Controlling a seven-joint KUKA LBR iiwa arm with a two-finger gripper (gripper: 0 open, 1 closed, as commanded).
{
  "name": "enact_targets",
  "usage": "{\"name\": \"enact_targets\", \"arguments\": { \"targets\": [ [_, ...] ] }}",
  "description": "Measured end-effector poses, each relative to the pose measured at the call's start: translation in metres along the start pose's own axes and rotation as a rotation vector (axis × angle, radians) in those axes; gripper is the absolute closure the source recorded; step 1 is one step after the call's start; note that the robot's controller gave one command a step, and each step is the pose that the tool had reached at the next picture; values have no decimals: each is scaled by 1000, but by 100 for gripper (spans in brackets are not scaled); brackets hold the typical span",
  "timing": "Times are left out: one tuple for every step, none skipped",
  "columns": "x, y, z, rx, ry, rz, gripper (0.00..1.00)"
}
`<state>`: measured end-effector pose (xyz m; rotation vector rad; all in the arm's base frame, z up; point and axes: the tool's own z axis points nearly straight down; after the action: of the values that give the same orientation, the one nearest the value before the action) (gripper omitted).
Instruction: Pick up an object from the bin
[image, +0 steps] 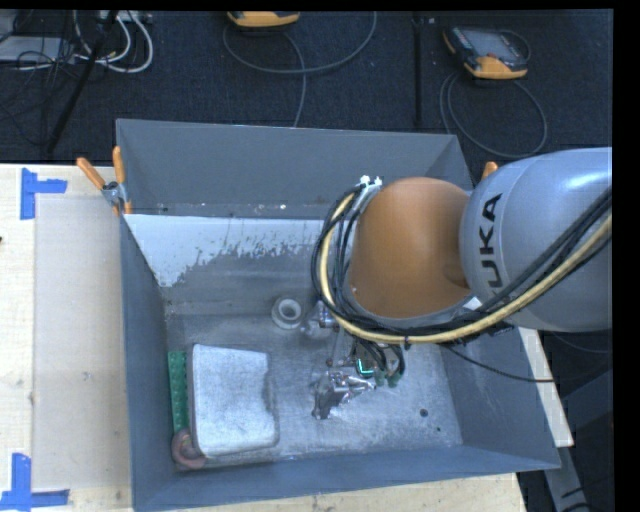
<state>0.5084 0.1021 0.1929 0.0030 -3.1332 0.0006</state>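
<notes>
My gripper (335, 392) hangs below the orange wrist cover, down near the bin floor right of the middle, with its metal fingertips close to the floor. A small grey ring-shaped thing (288, 312), like a roll of tape, lies on the floor up and left of the gripper, apart from it. A white rectangular block (232, 397) with a speckled top, like a sponge, lies to the left of the gripper near the front left corner.
A green strip (177, 388) runs along the white block's left side. A brownish ring (186, 450) sits at its front left corner. The arm and its cables cover the bin's right part.
</notes>
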Motion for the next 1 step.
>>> {"name": "enact_targets", "arguments": {
  "targets": [
    [-18,-72,124,-1,-11,-89,0]
  ]
}}
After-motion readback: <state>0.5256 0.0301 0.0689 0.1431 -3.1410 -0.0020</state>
